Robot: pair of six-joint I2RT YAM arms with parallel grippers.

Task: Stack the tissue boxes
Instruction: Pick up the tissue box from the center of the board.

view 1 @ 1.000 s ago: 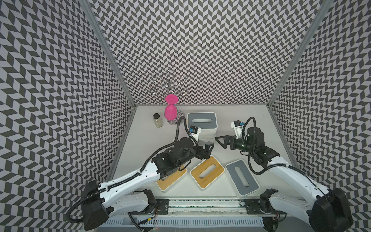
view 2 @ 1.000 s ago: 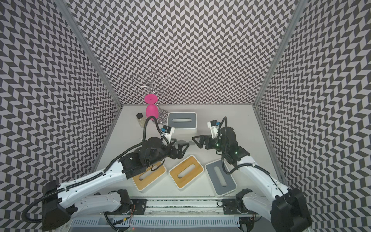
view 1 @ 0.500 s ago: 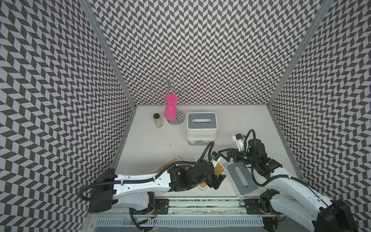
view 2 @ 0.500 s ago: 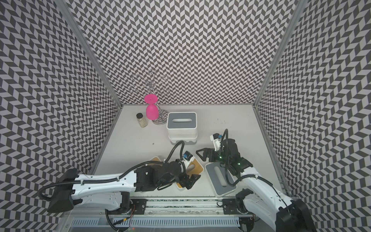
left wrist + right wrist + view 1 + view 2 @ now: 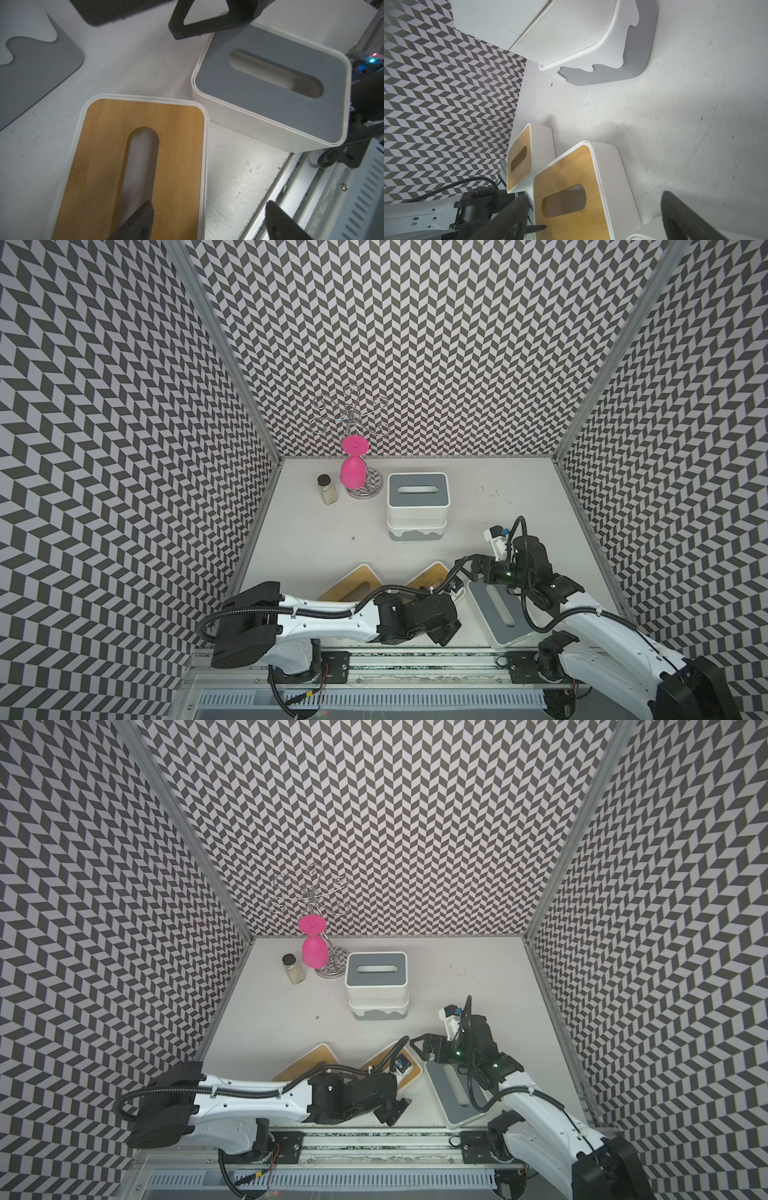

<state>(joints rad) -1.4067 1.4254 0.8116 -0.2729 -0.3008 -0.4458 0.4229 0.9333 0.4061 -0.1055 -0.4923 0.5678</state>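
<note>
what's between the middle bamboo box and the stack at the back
Nothing visible. Only bare table lies between the middle bamboo box and the stack. The right gripper hangs open just beside that line, at the far end of the grey box, so a lift should probably keep clear of it.

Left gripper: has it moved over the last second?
Yes. The left gripper has pulled away from the stack toward the front rail, and is now at the middle bamboo box.
</note>
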